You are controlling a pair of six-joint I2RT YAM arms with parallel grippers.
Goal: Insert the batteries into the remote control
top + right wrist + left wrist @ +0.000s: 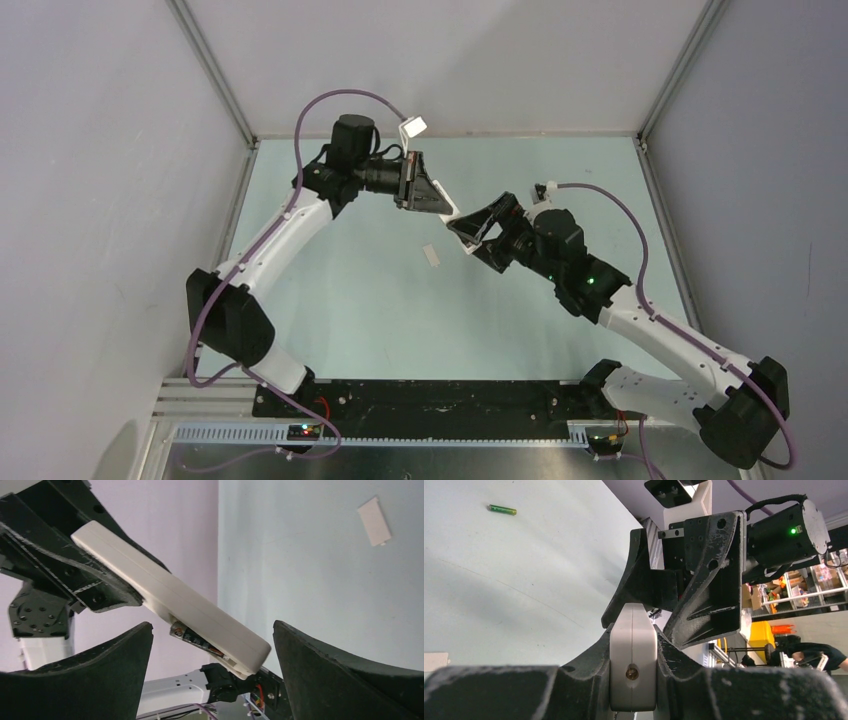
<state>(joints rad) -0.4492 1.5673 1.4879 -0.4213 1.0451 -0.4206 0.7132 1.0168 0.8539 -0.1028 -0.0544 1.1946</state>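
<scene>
Pinching the light, stiff, probably slick remote (170,592) near one end, left gripper (633,635) grips it; right gripper (212,627) gapes wide, and that tiny loose battery (502,510) looks roll-prone, so grab mid-barrel.

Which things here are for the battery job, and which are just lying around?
For the job:
remote control
battery in its back
loose green battery
small white cover piece, flat on the table

Just lying about:
nothing
</scene>
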